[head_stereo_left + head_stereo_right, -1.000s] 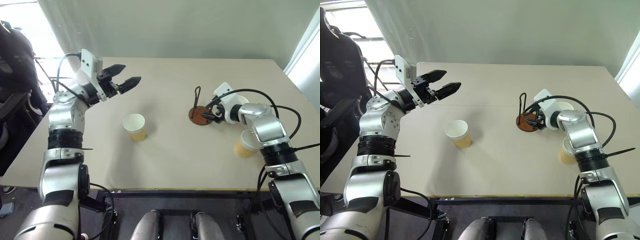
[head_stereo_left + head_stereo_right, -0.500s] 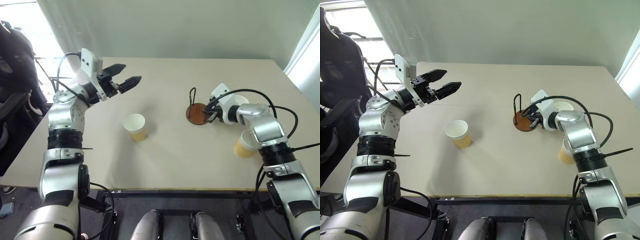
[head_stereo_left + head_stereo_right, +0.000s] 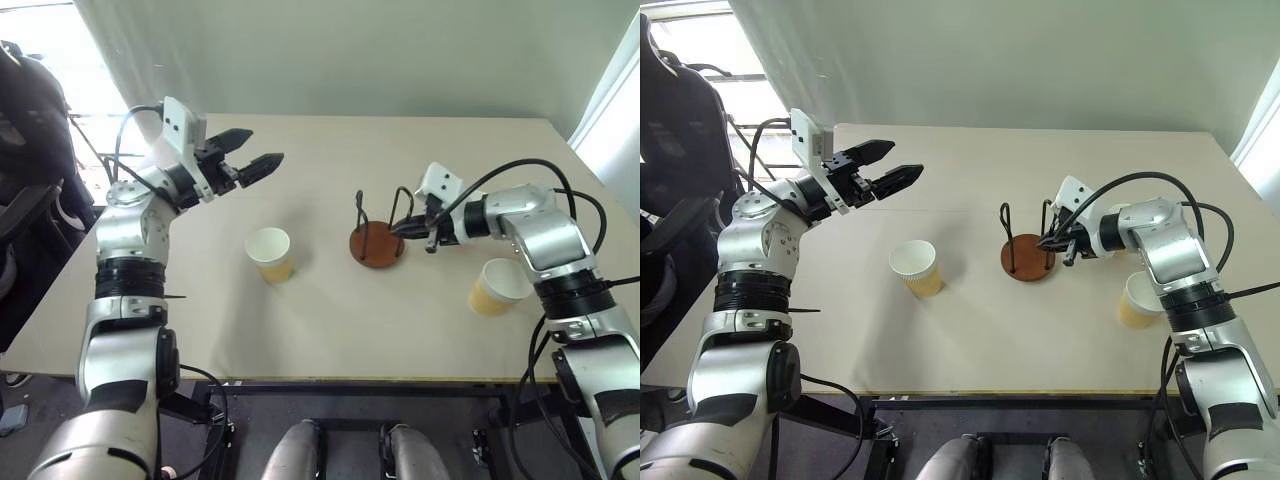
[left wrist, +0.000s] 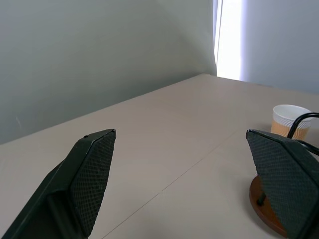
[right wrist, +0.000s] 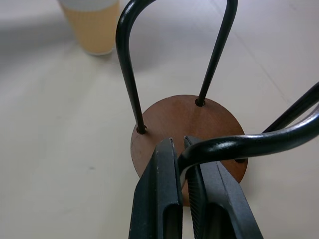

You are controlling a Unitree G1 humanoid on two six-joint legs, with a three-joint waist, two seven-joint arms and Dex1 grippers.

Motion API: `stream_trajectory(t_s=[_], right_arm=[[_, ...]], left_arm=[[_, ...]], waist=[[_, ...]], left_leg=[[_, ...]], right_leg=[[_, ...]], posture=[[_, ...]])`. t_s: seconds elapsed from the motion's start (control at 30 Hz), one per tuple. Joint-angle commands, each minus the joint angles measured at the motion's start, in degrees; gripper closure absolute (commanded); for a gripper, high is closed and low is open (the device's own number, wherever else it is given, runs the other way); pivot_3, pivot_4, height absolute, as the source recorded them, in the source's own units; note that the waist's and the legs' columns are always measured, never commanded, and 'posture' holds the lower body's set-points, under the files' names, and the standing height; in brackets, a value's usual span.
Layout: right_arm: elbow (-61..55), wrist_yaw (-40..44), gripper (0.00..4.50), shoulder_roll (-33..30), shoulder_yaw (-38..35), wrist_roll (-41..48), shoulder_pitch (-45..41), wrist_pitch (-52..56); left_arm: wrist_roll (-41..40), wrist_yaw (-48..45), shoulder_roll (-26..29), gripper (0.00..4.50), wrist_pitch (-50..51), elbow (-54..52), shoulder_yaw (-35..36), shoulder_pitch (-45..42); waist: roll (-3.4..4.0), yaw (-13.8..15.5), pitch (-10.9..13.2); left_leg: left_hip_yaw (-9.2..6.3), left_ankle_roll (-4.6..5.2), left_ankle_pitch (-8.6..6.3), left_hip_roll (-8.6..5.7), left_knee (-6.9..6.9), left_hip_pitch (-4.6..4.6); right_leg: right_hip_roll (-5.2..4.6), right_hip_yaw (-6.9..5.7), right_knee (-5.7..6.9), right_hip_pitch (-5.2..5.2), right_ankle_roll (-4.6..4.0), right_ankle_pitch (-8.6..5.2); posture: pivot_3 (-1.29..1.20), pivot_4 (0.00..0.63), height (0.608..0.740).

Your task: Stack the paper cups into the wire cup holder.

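A beige tabletop (image 3: pixel 330 320) below a pale wall carries the wire cup holder (image 3: pixel 377 243) near its centre, with one paper cup (image 3: pixel 270 253) at its nine o'clock and another paper cup (image 3: pixel 494 285) at its four o'clock. The right hand (image 5: pixel 180 164) is clamped on the holder's nearer wire loop. The left hand (image 3: pixel 252 152) hovers at the holder's ten o'clock, fingers wide apart and holding nothing.

You are looking at a beige table (image 3: pixel 330 320) with a faint seam line running across its top. Behind it stands a pale grey-green wall (image 3: pixel 350 55). A bright window (image 3: pixel 45 70) sits at the far left, with a dark chair (image 3: pixel 670 110) just beside it.
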Motion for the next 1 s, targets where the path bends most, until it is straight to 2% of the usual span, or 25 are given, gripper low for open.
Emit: stream_trajectory(t_s=[0.03, 0.7, 1.0], right_arm=[[-2.07, 0.79, 4.47, -1.02, 0.18, -0.16, -1.00, -0.69], [-6.15, -2.67, 4.47, -3.40, 0.06, -0.03, 2.09, 9.33], [-7.38, -2.64, 4.47, -3.45, 0.93, 0.60, 3.14, 9.77]], left_arm=[[-0.26, -0.12, 1.04, 0.00, 0.01, -1.98, 0.52, -1.78], [0.27, -0.78, 0.22, 0.00, -1.00, -0.23, -0.14, -2.73], [0.35, -0.71, 0.24, 0.00, -1.15, -0.02, -0.17, -2.88]], waist=[[0.00, -0.01, 0.00], [0.00, 0.04, 0.00], [0.00, 0.00, 0.00]], left_leg=[[0.00, 0.01, 0.01, 0.00, 0.00, 0.00], [-0.01, 0.06, 0.05, 0.00, 0.00, 0.03], [-0.01, 0.28, 0.19, 0.00, 0.00, 0.04]], right_leg=[[0.00, 0.00, 0.01, 0.00, 0.00, 0.00], [0.00, 0.00, 0.04, 0.01, -0.01, 0.01], [0.00, 0.00, 0.05, 0.02, 0.00, 0.00]], posture=[[0.00, 0.150, 0.740], [0.00, 0.150, 0.740], [0.00, 0.150, 0.740]])
